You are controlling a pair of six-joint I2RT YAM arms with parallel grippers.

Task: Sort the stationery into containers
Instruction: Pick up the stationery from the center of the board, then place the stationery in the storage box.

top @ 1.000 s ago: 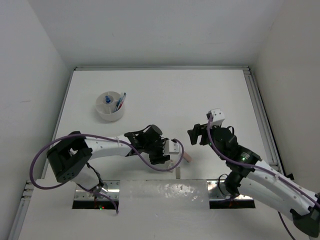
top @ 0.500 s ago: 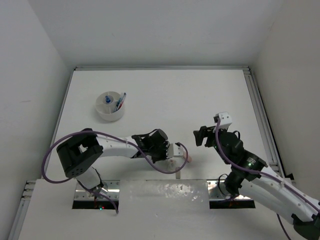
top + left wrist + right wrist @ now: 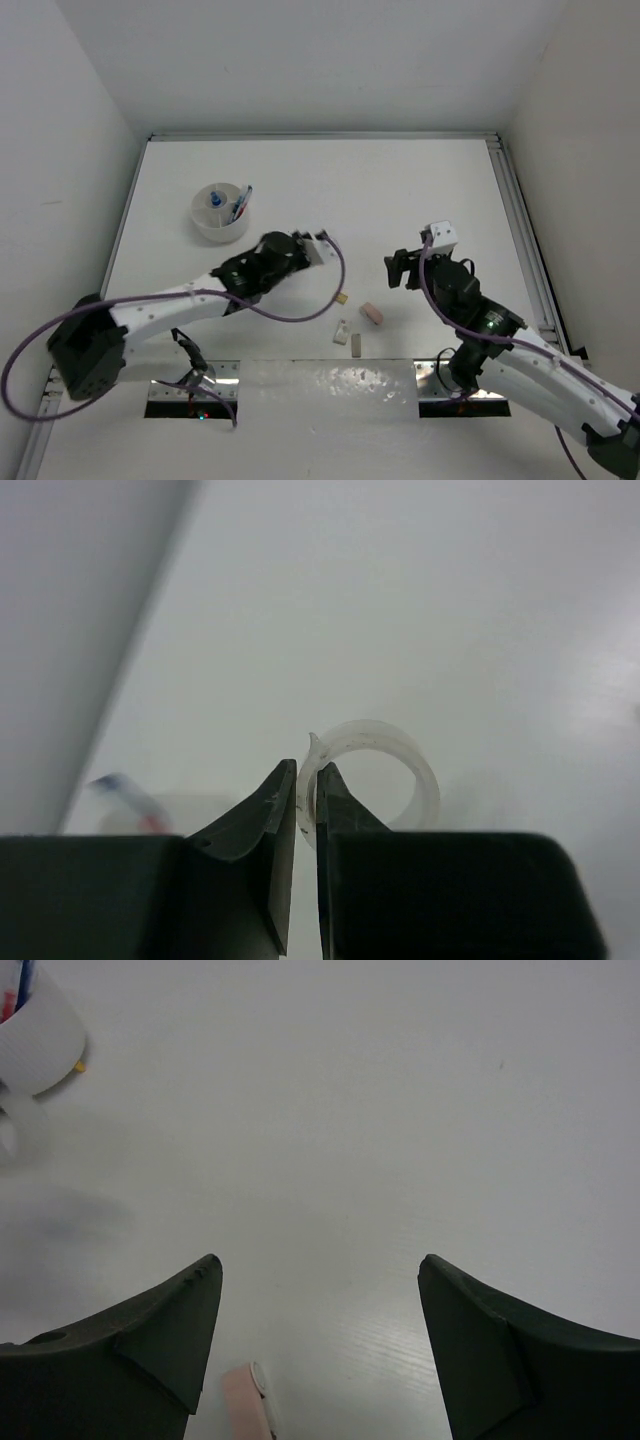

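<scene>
Pinching tape ring (image 3: 428,780) by its wall, left gripper (image 3: 305,776) likely means to carry it to the tub (image 3: 213,235); right gripper (image 3: 318,1262) hangs spread, empty, above eraser (image 3: 247,1402).

Nothing to read here: no word, number, brand or sign comes through in any view. The pens (image 3: 240,205) standing in the white tub (image 3: 219,237) are too small for any print to show, and the clear tape ring (image 3: 372,730) carries no legible marking.
</scene>
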